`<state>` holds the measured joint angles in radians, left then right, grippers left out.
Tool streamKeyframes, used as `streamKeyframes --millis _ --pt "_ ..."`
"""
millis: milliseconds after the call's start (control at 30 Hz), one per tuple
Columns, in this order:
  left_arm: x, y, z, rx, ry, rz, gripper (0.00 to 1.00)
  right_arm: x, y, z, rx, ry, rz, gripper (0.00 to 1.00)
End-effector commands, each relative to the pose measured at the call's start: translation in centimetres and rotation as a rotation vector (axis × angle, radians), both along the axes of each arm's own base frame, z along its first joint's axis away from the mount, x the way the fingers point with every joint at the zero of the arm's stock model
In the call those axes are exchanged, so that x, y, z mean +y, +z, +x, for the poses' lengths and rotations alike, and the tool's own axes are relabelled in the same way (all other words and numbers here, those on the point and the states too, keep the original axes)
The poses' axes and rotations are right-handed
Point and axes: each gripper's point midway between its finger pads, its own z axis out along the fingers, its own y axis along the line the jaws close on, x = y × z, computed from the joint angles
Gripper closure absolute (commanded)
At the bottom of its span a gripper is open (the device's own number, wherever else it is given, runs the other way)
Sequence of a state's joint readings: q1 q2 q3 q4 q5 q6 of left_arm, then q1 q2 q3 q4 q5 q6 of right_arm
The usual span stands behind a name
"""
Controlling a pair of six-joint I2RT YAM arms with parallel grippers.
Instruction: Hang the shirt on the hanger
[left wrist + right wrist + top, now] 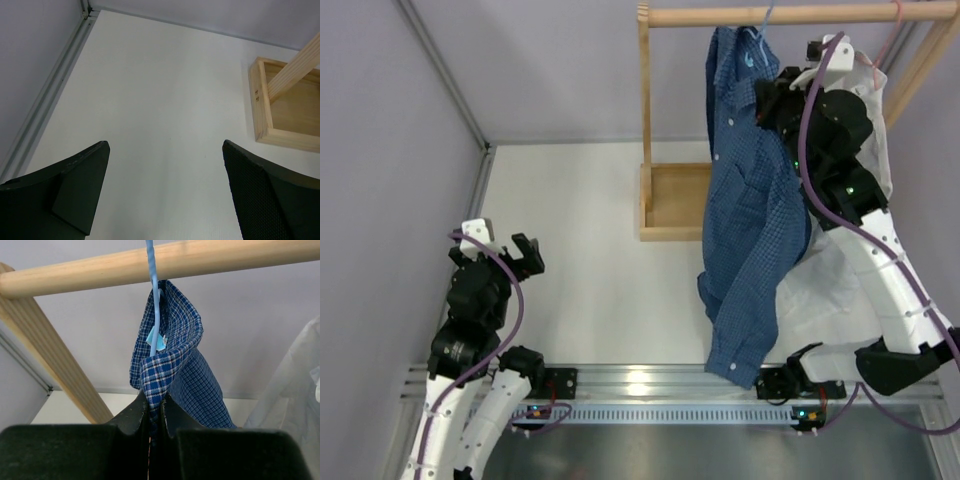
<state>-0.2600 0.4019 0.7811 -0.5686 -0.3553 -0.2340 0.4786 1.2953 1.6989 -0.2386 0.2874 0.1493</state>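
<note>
**Shirt and right hand.** The shirt [750, 220] is found hanging below the wooden rail [800, 15]. It is carried by the hanger [154, 295], whose wire stem rises to the rail. The collar is gathered just under the rail, around that stem. A fold of collar fabric is pinched between the fingers of the right hand [154, 410], which are drawn almost together on the cloth. This hand is positioned directly beneath the rail, with the stem rising straight above the pinched fold. In the top view the shirt body and one sleeve are seen draped down from the rail, touching the right arm.

**Labels.** A small light blue tag [159, 342] is noted inside the collar, touching the wire. Its writing cannot be read.

**Left hand.** The left hand [520, 258] is held well apart from the rail, over the white table [600, 220]. Its fingers are spread wide and nothing is held between them.

**Other items.** A white shirt [840, 290] is seen below the rail, just beside the checked shirt and partly hidden by the right arm. The rack's wooden base tray [262, 100] is set on the table under the rail.
</note>
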Motion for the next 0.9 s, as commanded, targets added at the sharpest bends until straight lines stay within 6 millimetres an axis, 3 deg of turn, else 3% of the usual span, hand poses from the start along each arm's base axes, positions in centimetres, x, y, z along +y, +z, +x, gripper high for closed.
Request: streamKeyframes --millis 0,333,367,400,467,500,600,667,700,767,800,833,867 --pt "-0.3 0.6 0.6 -0.027 -0.011 -0.011 0.02 -0.3 4.0 0.4 -0.102 0.017 0.073 1.00" --pt "-0.3 0.5 0.8 -0.021 -0.012 -0.012 0.02 0.5 -1.4 1.9 -0.013 0.022 0.096 0.99" --pt "-0.2 0.4 0.9 -0.015 -0.007 -0.011 0.02 0.5 -1.4 1.9 -0.019 0.019 0.103 0.93" --pt "-0.1 0.4 0.9 -0.015 -0.004 -0.012 0.02 0.3 -1.2 1.5 -0.027 0.018 0.109 0.70" --pt "0.1 0.3 1.1 -0.006 0.005 -0.009 0.02 0.2 -1.3 1.3 -0.030 0.020 0.108 0.50" --pt "0.1 0.3 1.1 -0.006 0.004 -0.011 0.02 -0.1 -1.0 1.0 -0.038 0.015 0.113 0.31" --pt "0.4 0.2 1.3 0.003 0.019 -0.011 0.02 -0.6 -0.1 -0.5 -0.059 0.024 0.101 0.01" --pt "0.6 0.1 1.4 0.007 0.027 -0.012 0.02 -1.0 0.0 -1.7 -0.061 0.033 0.083 0.01" --pt "0.7 0.1 1.3 0.006 0.035 -0.010 0.02 -1.6 0.8 -3.3 -0.079 0.040 0.086 0.01" --pt "1.2 0.1 1.3 0.006 0.061 -0.008 0.02 -2.1 -0.7 -4.7 -0.040 0.051 0.035 0.00" --pt "1.4 0.0 1.2 0.007 0.071 -0.006 0.02 -3.0 -0.1 -6.8 -0.061 0.058 0.031 0.01" --pt "1.6 0.0 1.1 0.008 0.081 -0.002 0.02 -3.3 -2.8 -7.3 0.005 0.055 -0.030 0.01" --pt "1.7 -0.1 1.1 0.011 0.087 0.002 0.02 -3.9 -3.7 -8.3 0.022 0.050 -0.054 0.01"
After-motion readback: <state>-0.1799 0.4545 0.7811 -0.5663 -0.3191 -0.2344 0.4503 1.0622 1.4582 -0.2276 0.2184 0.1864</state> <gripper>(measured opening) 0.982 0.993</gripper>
